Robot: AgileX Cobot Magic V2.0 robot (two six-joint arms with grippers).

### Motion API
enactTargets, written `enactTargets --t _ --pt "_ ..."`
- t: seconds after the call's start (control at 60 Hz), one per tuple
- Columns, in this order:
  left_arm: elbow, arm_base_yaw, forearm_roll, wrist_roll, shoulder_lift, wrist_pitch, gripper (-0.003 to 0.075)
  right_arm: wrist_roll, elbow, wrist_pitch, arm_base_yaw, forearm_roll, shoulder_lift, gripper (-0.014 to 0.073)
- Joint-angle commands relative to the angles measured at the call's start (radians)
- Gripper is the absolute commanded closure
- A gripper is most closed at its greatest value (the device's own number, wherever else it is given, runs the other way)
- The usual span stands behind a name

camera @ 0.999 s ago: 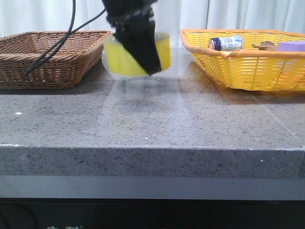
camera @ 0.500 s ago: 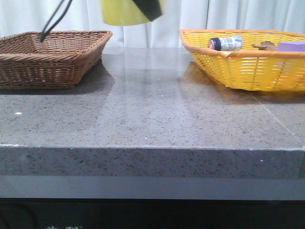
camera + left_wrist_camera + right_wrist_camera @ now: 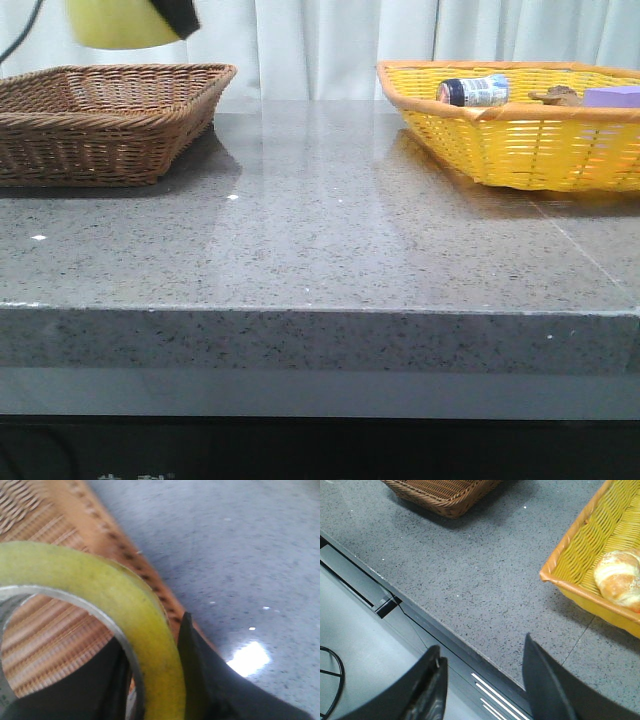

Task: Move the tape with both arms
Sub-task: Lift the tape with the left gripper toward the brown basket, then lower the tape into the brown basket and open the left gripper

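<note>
Black L fingers [image 3: 200, 680] pinch tape [image 3: 135, 610] wall over brown basket [image 3: 110, 120]; R fingers [image 3: 540, 680] spread, empty.

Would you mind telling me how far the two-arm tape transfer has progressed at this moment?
Done: the roll of translucent yellow packing tape is off the grey stone table and held by the left gripper, one finger inside the core and one outside. In hand: it hangs above the brown wicker basket. Left: setting it down. The right gripper is open and empty near the table's front edge.
</note>
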State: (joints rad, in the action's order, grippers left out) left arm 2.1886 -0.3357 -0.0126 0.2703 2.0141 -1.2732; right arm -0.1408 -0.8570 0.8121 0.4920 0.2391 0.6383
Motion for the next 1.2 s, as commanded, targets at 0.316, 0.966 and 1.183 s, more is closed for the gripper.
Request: enactTargets --t 0.316,0.966,1.183 --pt "0.003 0.073 0.013 -0.132 -0.004 -0.008 0.0554 -0.006 -0.026 -0.063 -0.001 0.008 0.000 0.0213" --pt "0.003 0.075 0.013 -0.132 0.073 -0.010 0.0215 -0.006 -0.026 -0.063 -0.001 0.008 0.000 0.0213" --pt "0.007 0.073 0.013 -0.158 0.034 -0.010 0.0218 -0.006 -0.026 -0.063 -0.001 0.008 0.000 0.0213"
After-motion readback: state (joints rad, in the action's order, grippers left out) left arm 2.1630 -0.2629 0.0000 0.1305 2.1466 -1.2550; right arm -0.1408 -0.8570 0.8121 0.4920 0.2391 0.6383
